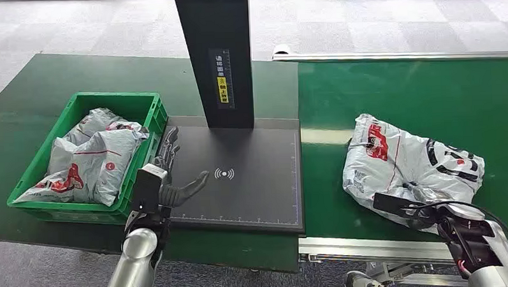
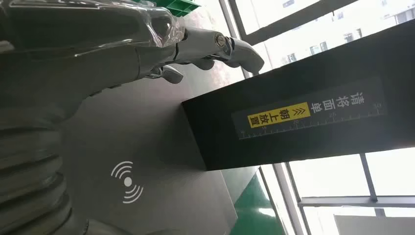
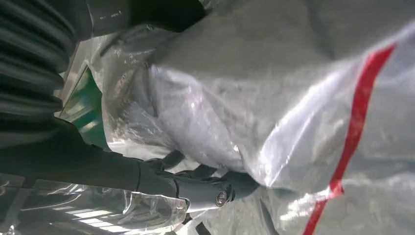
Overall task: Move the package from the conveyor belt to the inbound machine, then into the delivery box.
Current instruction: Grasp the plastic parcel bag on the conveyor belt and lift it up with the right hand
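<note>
1. Grey pkg (image 1: 408,170) w/ red print lies on the green conveyor belt (image 1: 467,104), just right of the inbound machine (image 1: 252,175).
2. Right hand (image 1: 419,198) is at the pkg's near edge, fingers (image 3: 195,183) pressed into the plastic; whether it's actually gripping, can't tell.
3. Left hand (image 1: 173,178) hovers over the scan pad's left side, fingers apart, holding nothing.
4. Tip: bunch enough film before lifting, as the bag looks slippery. Green delivery box (image 1: 49,208) already holds other bags.
</note>
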Motion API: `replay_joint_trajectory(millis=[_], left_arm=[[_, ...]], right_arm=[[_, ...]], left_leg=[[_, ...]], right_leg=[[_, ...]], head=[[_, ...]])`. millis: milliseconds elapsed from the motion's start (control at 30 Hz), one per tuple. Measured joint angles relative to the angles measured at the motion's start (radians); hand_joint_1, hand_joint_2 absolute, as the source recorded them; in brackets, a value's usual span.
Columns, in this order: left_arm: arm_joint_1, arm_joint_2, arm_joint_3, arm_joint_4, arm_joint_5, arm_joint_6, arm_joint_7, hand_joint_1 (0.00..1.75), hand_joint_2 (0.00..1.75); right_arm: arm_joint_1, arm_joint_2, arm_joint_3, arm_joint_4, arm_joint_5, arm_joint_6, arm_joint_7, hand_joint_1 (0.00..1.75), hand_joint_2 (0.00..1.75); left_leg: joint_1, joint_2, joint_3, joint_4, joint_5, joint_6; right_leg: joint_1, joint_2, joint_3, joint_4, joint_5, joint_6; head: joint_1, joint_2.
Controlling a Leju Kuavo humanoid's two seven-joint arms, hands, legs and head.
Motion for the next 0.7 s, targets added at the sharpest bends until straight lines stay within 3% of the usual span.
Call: replay_joint_trajectory(millis=[200,367,533,700], left_arm=[[0.0,0.003,0.002,0.0,0.005,0.003,0.001,0.0,1.75],[0.01,0.008,0.004,-0.006,0.008,0.01,0.001,0.0,1.75],[0.042,0.013,0.008,-0.04,0.013,0.018,0.001,0.0,1.75],[0.081,0.014,0.021,-0.089,0.016,0.043,-0.018,0.0,1.75]], right_arm=[[-0.07,0.004,0.063,0.052,-0.031,0.021,-0.04,1.75,1.75],[-0.118,0.028,0.114,0.085,-0.059,-0.028,-0.092,1.75,1.75],[-0.132,0.071,0.125,0.075,-0.148,-0.216,-0.178,1.75,1.75],[-0.125,0.124,0.083,-0.05,-0.276,-0.357,-0.237,1.75,1.75]], left_leg=[[0.0,0.0,0.002,0.0,0.0,0.0],[0.0,0.001,0.002,0.0,0.0,0.0],[0.0,0.001,0.001,0.0,0.0,0.0],[0.0,0.001,0.001,0.0,0.0,0.0]], right_leg=[[0.0,0.0,0.002,0.0,0.0,0.0],[0.0,0.001,0.002,0.0,0.0,0.0],[0.0,0.002,0.001,0.001,0.0,0.0],[0.0,0.002,0.001,0.001,0.0,0.0]], head=[[0.0,0.0],[0.0,0.0],[0.0,0.0],[0.0,0.0]])
